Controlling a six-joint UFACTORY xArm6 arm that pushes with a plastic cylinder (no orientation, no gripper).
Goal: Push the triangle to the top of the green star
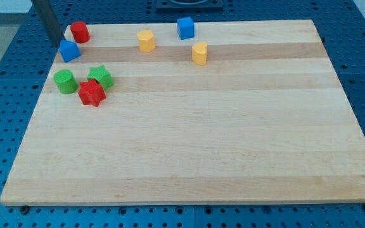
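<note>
The blue triangle (70, 50) lies near the board's top left corner. My tip (55, 40) is right at its upper left side, touching or nearly touching it. The green star (100, 76) lies below and to the right of the triangle. A red star (91, 93) touches the green star's lower left. A green cylinder (64, 82) stands just left of the green star.
A red cylinder (79, 31) stands just above and right of the triangle. A yellow block (146, 40), a blue cube (185, 28) and a yellow heart-like block (199, 53) lie along the top. The wooden board (201, 139) sits on a blue perforated table.
</note>
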